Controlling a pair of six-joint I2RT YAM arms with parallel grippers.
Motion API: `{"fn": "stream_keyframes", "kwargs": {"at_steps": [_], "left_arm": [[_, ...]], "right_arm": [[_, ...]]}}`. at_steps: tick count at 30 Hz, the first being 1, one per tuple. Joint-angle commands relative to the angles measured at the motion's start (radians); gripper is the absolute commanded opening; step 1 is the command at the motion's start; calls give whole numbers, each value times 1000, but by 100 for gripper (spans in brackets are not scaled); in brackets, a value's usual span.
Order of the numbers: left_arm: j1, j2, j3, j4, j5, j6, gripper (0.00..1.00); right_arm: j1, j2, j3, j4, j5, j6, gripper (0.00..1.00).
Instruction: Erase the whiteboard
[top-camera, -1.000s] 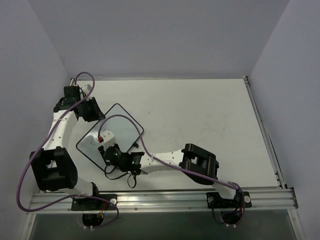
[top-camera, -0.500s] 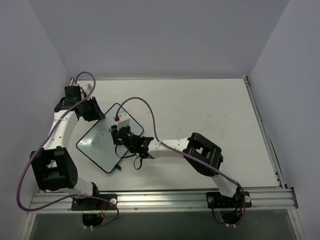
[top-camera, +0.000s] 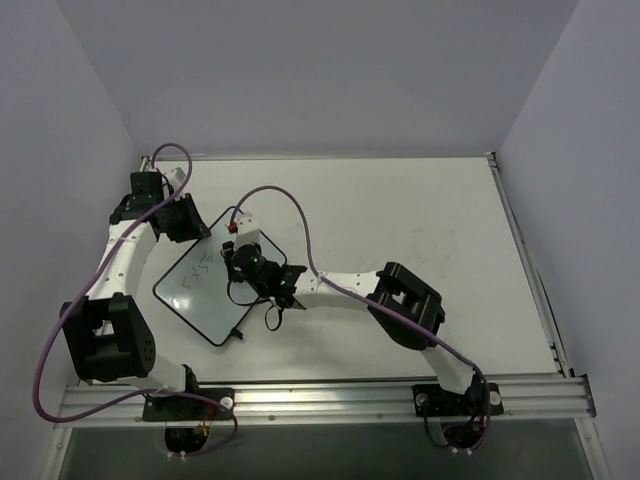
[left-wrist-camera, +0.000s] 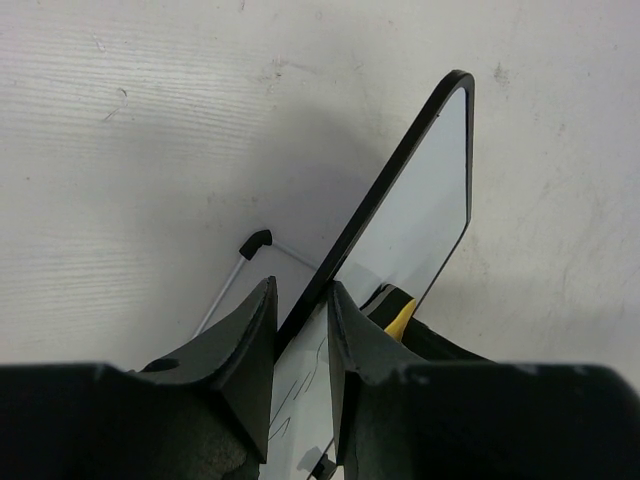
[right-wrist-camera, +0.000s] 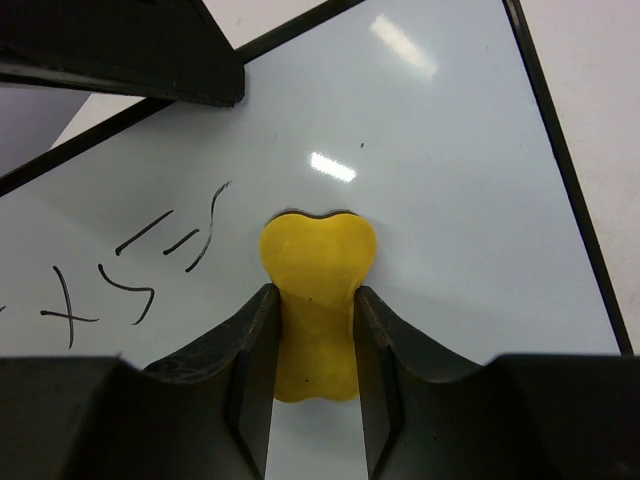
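Observation:
The whiteboard (top-camera: 205, 305) lies tilted on the table at the left, with black handwriting (top-camera: 194, 276) on its left half. My left gripper (top-camera: 186, 222) is shut on the board's far-left edge. In the left wrist view its jaws (left-wrist-camera: 300, 325) pinch the thin black frame of the whiteboard (left-wrist-camera: 430, 190). My right gripper (top-camera: 241, 256) hovers over the board's far half, shut on a small yellow block (right-wrist-camera: 318, 250) that presses on the glossy whiteboard (right-wrist-camera: 450, 230). The handwriting (right-wrist-camera: 150, 260) lies just left of the right gripper (right-wrist-camera: 314, 292).
The board's black foot and wire stand (left-wrist-camera: 255, 243) rest on the table (top-camera: 400, 220). An aluminium rail (top-camera: 320, 400) runs along the near edge. Grey walls close in the left, far and right sides. A purple cable (top-camera: 290, 215) arcs over the board.
My right gripper has carried the yellow block from the board's near-left part across it to the far half, uncovering the handwriting. The left gripper has stayed put on the board's edge.

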Motion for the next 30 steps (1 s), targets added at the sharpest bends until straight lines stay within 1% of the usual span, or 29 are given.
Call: {"fn": "stream_keyframes", "kwargs": {"at_steps": [1, 12, 24, 30], "left_arm": [[-29, -19, -17, -99, 34, -34, 2], [-32, -19, -17, -99, 34, -34, 2], [-32, -16, -12, -102, 32, -33, 2], [-34, -16, -14, -102, 34, -33, 2]], "right_arm": [[-6, 62, 69, -80, 38, -35, 0], [130, 134, 216, -141, 12, -80, 0], [225, 106, 207, -126, -29, -103, 0], [230, 128, 236, -131, -46, -113, 0]]}}
